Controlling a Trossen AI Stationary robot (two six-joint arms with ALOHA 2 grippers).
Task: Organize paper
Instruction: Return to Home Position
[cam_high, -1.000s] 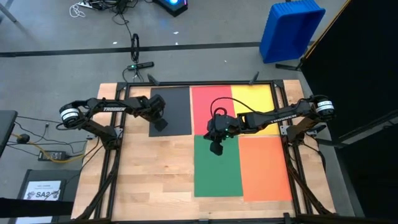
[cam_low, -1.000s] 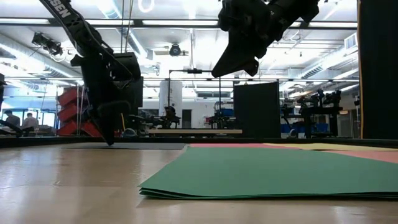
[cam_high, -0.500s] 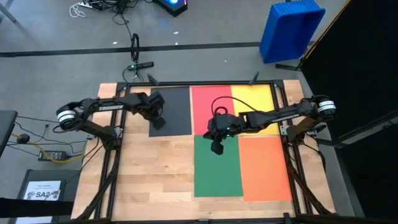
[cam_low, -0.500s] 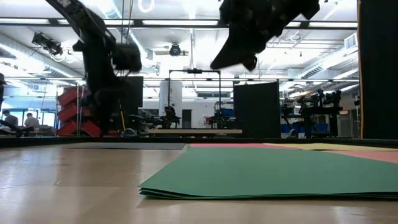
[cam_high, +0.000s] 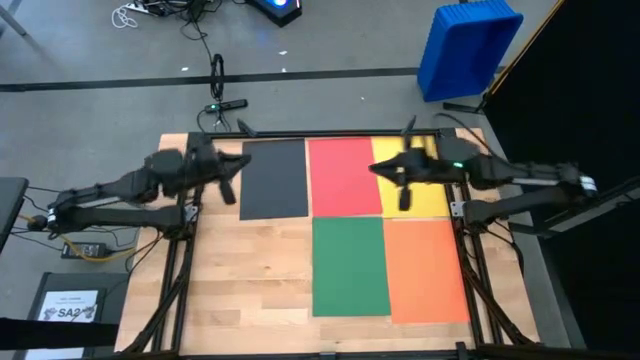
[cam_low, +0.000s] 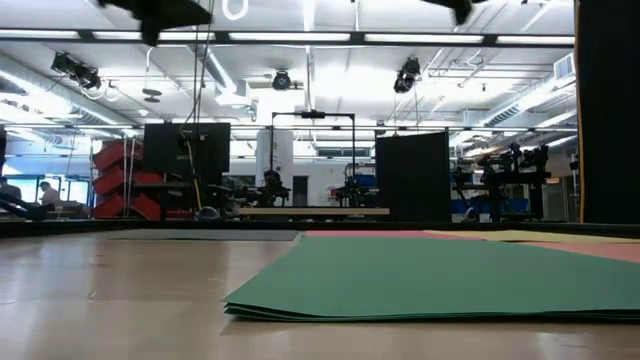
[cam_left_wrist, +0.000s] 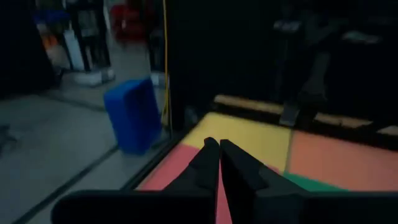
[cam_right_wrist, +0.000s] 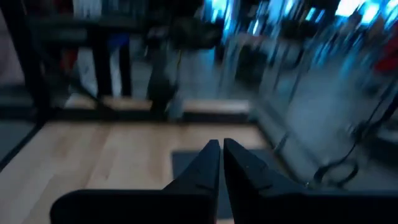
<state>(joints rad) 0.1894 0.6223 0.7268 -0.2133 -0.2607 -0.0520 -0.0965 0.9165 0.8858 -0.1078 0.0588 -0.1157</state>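
The paper lies flat on the wooden table in single-colour sheets or piles: black (cam_high: 274, 178), red (cam_high: 344, 176) and yellow (cam_high: 420, 190) along the far side, green (cam_high: 350, 265) and orange (cam_high: 425, 268) nearer. The green one shows as a low stack (cam_low: 430, 280). My left gripper (cam_high: 240, 165) hangs high by the black paper's left edge, shut (cam_left_wrist: 219, 155), pointing level toward the right. My right gripper (cam_high: 380, 168) hangs high over the seam of red and yellow, shut (cam_right_wrist: 221, 155), pointing level toward the left. Neither touches paper.
A blue bin (cam_high: 468, 45) stands on the floor beyond the table's far right corner. A dark metal frame (cam_high: 195, 250) runs along the table's edges. Bare wood (cam_high: 250, 275) lies left of the green paper. A white printed sheet (cam_high: 75, 305) lies off the table at the left.
Both grippers have risen steeply, almost out of the low view's top, and tipped from pointing down to level, staying shut. The left has drawn back off the black paper toward the left edge; the right has drawn from the red-green seam toward the far right. The papers lie unmoved.
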